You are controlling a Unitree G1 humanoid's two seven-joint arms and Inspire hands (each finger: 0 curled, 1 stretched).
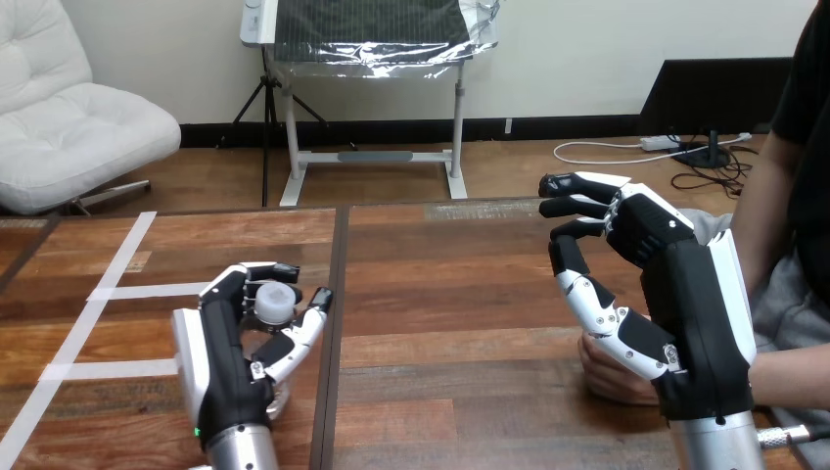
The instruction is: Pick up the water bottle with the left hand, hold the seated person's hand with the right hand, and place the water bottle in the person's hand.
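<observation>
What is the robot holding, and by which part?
Its left hand grips the water bottle near its top. Its right hand is over the person's hand, not gripping it.

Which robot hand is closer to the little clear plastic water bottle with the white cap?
Left. The left robot hand curls round the clear plastic water bottle. The right robot hand is far off across the wooden table, over the person's hand.

Two machine hands, left hand [230, 377] and right hand [697, 313]: we record black bodies, each with a white shell along one edge. Fingers [590, 294]: white segments, black joints and tips. Small green light [199, 431] at left wrist. Left forearm [243, 452], right forearm [719, 448]: silver.
</observation>
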